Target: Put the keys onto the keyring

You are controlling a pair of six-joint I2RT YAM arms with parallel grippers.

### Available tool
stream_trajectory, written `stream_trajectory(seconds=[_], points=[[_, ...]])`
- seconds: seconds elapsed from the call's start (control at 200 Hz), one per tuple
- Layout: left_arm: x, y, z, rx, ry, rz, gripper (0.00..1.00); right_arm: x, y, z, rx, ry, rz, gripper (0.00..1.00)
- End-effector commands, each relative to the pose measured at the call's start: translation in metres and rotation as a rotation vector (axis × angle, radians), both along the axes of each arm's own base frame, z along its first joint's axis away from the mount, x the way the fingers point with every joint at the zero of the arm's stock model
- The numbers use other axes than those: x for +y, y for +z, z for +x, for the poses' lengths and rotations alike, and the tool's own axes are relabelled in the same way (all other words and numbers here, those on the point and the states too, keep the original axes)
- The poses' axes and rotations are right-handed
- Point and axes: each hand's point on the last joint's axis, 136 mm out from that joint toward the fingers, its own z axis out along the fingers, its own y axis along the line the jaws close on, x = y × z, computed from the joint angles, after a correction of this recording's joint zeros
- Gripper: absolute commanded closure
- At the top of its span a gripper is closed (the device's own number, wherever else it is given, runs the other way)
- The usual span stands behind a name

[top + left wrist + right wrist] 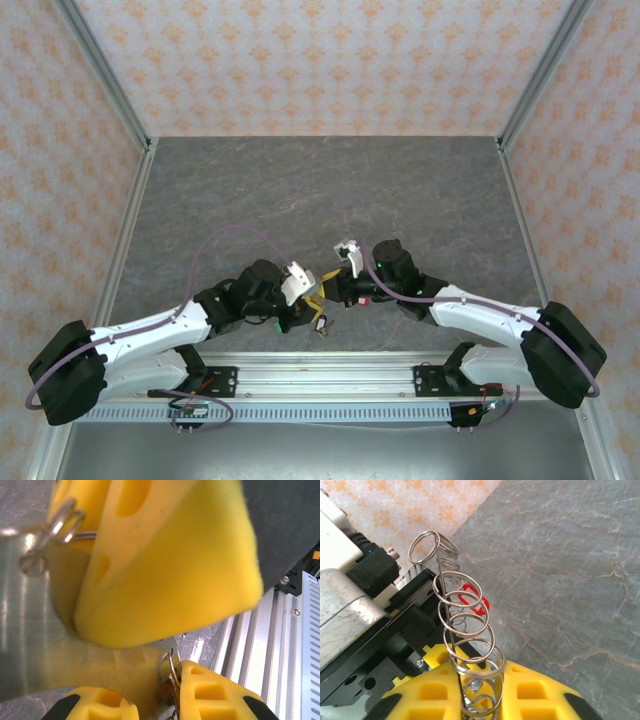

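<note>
coiled keyring being pinched by right gripper, bottom centre; left gripper: hold cannot be told; wire possibly being twisted free if nudged.

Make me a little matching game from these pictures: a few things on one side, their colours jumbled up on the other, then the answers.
Things:
1. fingers
2. tag
3. cable
4. keyring

Colours:
A. purple
B. silver
C. yellow
D. red

Pairs: 1-C, 2-D, 3-A, 4-B
</note>
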Motion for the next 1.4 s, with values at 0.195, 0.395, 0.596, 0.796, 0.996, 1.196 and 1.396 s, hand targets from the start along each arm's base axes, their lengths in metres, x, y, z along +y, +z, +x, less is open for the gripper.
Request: stream_trajectory(seconds=[0.195,0.395,0.596,0.796,0.996,1.196,1.396], points=[[-0.012,0.034,0.013,-0.066,0.031,-0.088,0.85,0.002,-0.004,0.022,0.039,-0.117,-0.013,0.95],[-0.020,0.043,0.018,-0.056,0.037,-0.110,0.85,-0.007,0.000,0.026,0.059,-0.191,0.008,0.98],[-0.033,0.039,0.017,-0.013,-0.019,-0.089,0.83,-0.027,0.000,0.020,0.062,-0.264,0.038,1.00],[-0.040,0.034,0.018,0.019,-0.035,-0.088,0.78,-0.041,0.007,0.014,0.039,-0.297,0.063,1.00],[-0.046,0.032,0.023,0.034,-0.032,-0.079,0.65,-0.048,0.017,0.016,0.004,-0.325,0.058,1.00],[-0.044,0.040,0.030,0.009,0.020,-0.115,0.54,-0.054,0.019,0.032,-0.012,-0.413,0.077,1.00],[-0.031,0.065,0.028,-0.016,0.066,-0.187,0.50,-0.054,0.021,0.047,0.028,-0.445,0.126,1.00]])
